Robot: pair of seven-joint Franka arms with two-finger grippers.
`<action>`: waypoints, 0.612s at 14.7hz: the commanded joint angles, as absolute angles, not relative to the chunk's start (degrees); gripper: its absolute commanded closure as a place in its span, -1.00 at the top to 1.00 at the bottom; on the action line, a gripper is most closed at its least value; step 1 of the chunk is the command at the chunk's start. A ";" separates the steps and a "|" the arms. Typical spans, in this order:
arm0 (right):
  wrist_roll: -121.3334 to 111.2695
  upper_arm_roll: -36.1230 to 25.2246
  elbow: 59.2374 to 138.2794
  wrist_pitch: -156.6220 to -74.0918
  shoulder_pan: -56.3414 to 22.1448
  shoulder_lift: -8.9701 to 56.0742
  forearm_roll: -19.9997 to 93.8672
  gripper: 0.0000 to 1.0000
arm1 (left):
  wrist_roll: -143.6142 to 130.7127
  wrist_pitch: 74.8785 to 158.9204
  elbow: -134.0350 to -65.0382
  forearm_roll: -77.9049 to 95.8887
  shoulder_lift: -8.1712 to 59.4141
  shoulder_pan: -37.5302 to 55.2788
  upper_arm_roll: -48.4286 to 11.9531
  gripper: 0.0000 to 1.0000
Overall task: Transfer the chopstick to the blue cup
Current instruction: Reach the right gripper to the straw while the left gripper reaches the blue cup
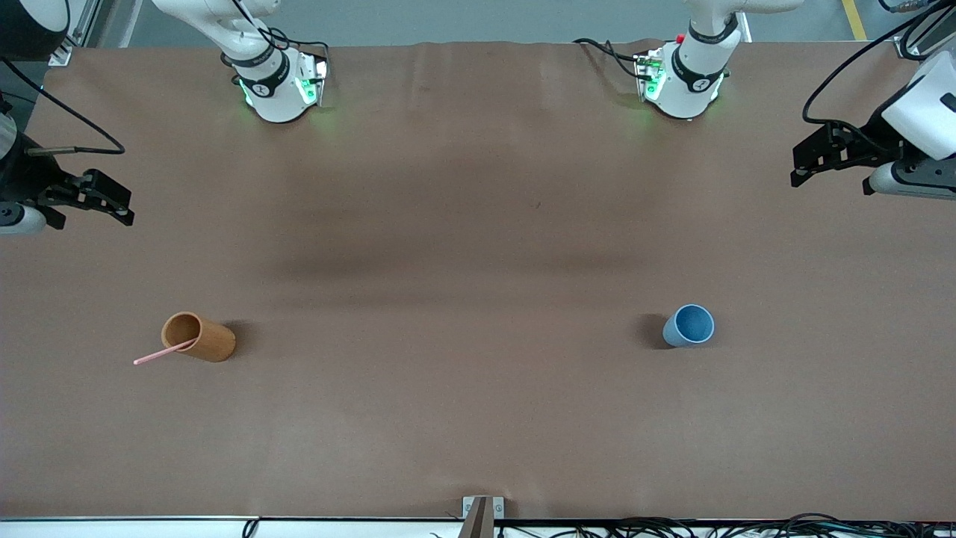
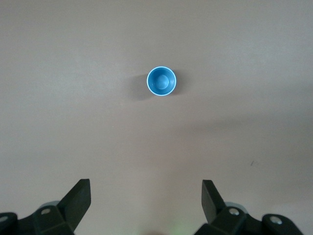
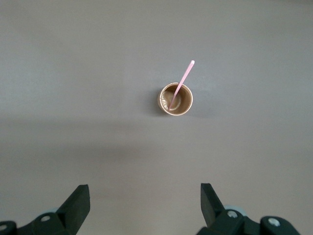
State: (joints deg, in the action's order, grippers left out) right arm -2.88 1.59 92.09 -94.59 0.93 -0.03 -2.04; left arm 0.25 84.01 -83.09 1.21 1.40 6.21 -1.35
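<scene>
Legible text: none in any view.
Chopstick (image 1: 165, 351): no marking.
Brown cup (image 1: 199, 336): no label or brand.
Blue cup (image 1: 688, 326): no label or brand.
Arm bases (image 1: 278, 88): a small dark emblem just below the black collar band of each; not legible as text.
Table (image 1: 478, 224): no signs or numbers.

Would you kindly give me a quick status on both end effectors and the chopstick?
Both end effectors, left and right, open, empty, waiting at table ends. Chopstick leaning in brown cup. Blue cup upright, empty. Nothing between cups.
</scene>
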 commanded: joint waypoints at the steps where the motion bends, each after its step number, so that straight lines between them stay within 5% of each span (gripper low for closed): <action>1: -2.90 1.85 91.76 -94.92 1.58 0.09 -1.14 1.00 | 1.49 82.44 -81.21 0.62 2.02 6.06 -1.67 1.00; 9: -2.72 1.85 91.76 -94.83 1.49 0.09 -1.14 1.00 | 1.40 84.36 -81.82 1.05 4.47 5.80 -1.23 1.00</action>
State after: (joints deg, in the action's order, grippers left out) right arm -2.88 1.59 92.09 -94.71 0.94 -0.03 -2.04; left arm 0.25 84.05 -83.07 1.21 1.98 6.18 -1.33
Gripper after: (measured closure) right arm 0.000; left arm 0.000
